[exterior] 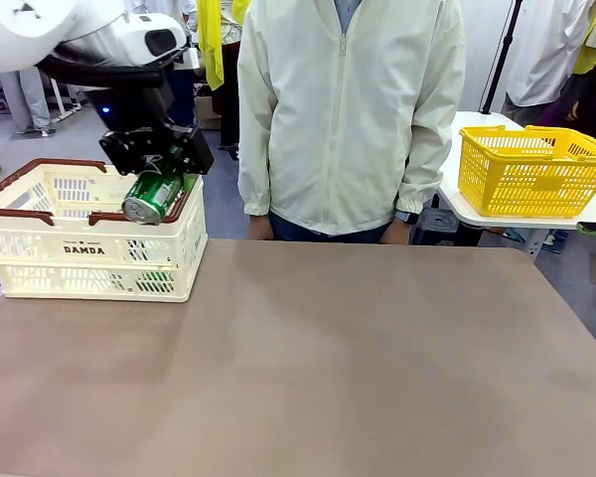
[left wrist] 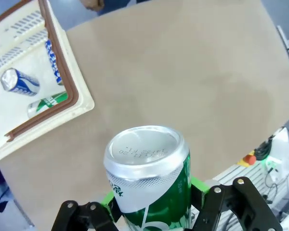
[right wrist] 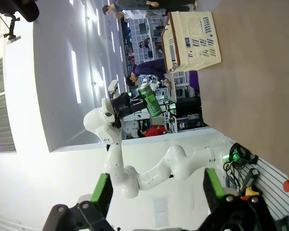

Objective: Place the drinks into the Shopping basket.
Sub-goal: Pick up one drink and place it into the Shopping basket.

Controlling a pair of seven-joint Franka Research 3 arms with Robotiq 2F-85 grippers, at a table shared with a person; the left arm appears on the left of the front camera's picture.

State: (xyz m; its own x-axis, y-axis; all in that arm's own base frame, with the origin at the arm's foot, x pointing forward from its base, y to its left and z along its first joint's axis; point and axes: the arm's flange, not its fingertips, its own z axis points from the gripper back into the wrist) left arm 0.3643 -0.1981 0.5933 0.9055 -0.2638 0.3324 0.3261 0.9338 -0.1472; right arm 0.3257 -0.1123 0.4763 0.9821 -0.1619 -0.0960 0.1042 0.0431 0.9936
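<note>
At the upper left of the front view, we see the left gripper (exterior: 161, 164) pinching a green can (exterior: 155, 195), tilted with its silver top toward us, over the near rim of the cream Shopping basket (exterior: 89, 248). In the left wrist view, a blue can (left wrist: 19, 82) and another green can (left wrist: 47, 104) lie inside that basket. The right gripper (right wrist: 156, 192) has its fingers spread wide, holding nothing. A person (exterior: 350, 109) stands behind the brown table (exterior: 328, 368).
</note>
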